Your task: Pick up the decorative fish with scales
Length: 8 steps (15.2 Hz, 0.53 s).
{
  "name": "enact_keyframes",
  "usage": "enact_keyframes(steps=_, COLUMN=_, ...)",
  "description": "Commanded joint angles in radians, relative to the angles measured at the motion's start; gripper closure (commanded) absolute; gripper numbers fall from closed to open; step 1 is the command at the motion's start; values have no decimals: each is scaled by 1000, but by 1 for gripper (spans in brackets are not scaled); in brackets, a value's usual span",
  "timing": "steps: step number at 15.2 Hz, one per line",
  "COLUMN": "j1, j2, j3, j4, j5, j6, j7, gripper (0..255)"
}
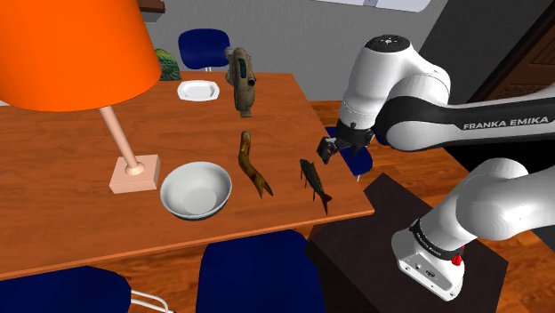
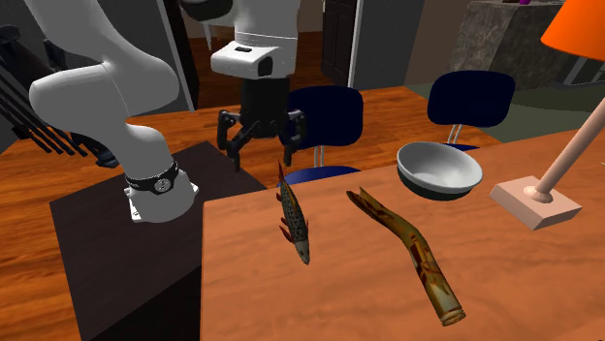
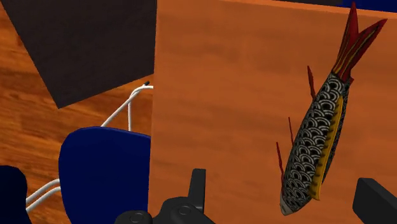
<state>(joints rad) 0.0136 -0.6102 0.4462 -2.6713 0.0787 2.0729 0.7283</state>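
The decorative fish (image 1: 316, 184) has black-and-white scales, a yellow belly and red fins. It lies flat on the wooden table (image 1: 71, 187) near the edge closest to the stand. In the second exterior view the fish (image 2: 294, 223) lies in front of my gripper (image 2: 262, 136), which hangs above the table's edge with its fingers spread. In the wrist view the fish (image 3: 318, 153) lies well below my gripper (image 3: 286, 194), closer to one finger (image 3: 375, 200) than to the other, and touches neither. My gripper (image 1: 342, 147) is open and holds nothing.
A long brown fish-shaped piece (image 1: 253, 164) lies beside the scaled fish, and a white bowl (image 1: 196, 189) beyond it. An orange lamp (image 1: 76, 53), a white plate (image 1: 197, 90) and a bigger fish figure (image 1: 242, 80) stand farther off. Blue chairs (image 1: 258, 271) ring the table. The dark stand (image 1: 400, 231) adjoins it.
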Motion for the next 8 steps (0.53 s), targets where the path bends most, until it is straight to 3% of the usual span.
enact_keyframes(steps=1, j1=-19, j2=69, j3=52, j4=1, j5=-1, j6=68, j7=82, gripper=0)
enact_keyframes(steps=5, j1=-78, j2=233, j3=171, j4=31, j5=-44, j6=193, j7=268, gripper=0)
enact_keyframes(steps=8, j1=-88, j2=262, j3=186, j4=21, j5=-59, j6=228, j7=289, gripper=0)
